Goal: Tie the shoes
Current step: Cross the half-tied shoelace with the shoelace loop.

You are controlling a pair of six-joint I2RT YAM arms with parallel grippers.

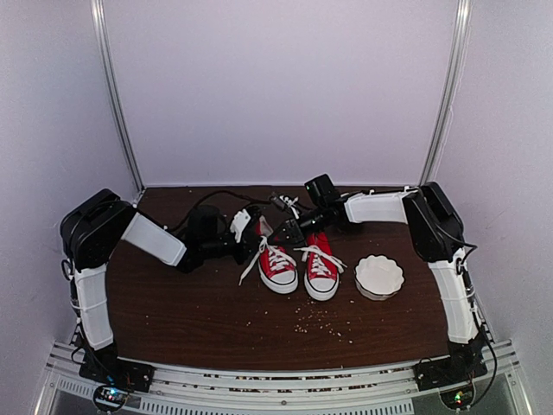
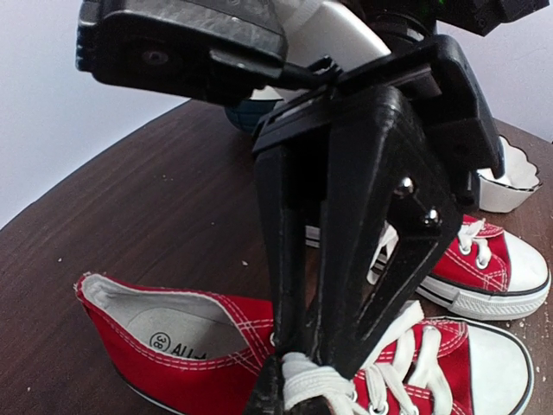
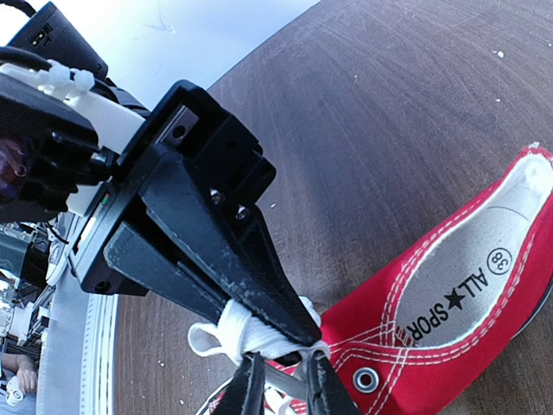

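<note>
Soft, even light from overhead fills the top view; the shoes point(image 1: 278, 268) and a white bowl point(image 1: 379, 277) cast only short, faint shadows on the dark table point(image 1: 173, 303), and the whole frame is slightly soft. In the left wrist view the wall point(image 2: 52, 112) at 10 o'clock is washed out, the right end effector point(image 2: 298, 363) is a near-black silhouette, and hardware point(image 2: 181, 39) at 12 o'clock is blurred. In the right wrist view pale glare spreads over the table from 1 o'clock, the laces point(image 3: 246, 333) nearly blow out, and the 9 o'clock edge bends and blurs.
</note>
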